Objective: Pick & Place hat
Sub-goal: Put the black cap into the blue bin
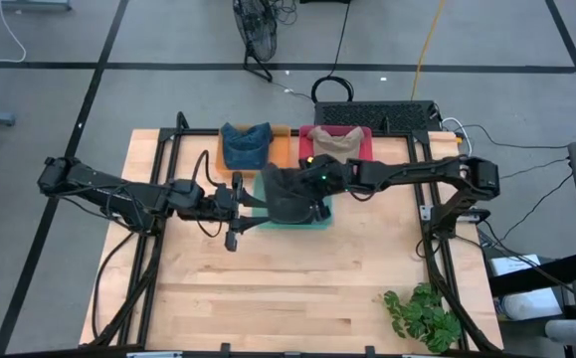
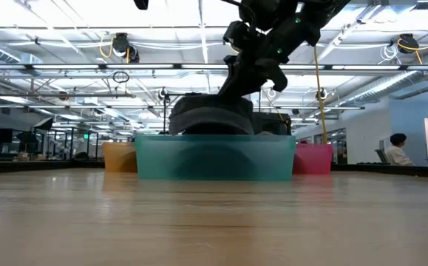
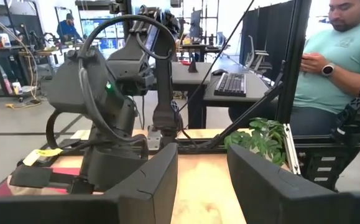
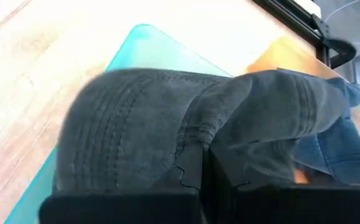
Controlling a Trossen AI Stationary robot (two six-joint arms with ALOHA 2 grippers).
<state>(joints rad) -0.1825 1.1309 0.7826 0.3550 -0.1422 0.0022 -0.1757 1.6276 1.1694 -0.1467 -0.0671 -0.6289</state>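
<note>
Hat (image 1: 289,191), dark grey, sits in your teal bin (image 1: 260,204), clenched at its crown by the right claw (image 1: 319,179). Orange bin (image 1: 283,144) and red bin (image 1: 357,132) crowd the far side. Left claw (image 1: 236,207) waits released beside the teal bin; bare table (image 1: 288,288) lies nearer you.

the near half of the wooden table (image 1: 297,288) lies open, with only a green plant (image 1: 422,316) at its near right corner. along the far edge, three bins stand close together: orange (image 1: 280,147), teal (image 2: 214,157) and red (image 1: 362,134). the right gripper (image 1: 312,179) and the dark hat (image 1: 289,191) it pinches fill the space over the teal bin. the left gripper (image 1: 251,202), fingers apart, sits just beside that bin's left side.
</note>
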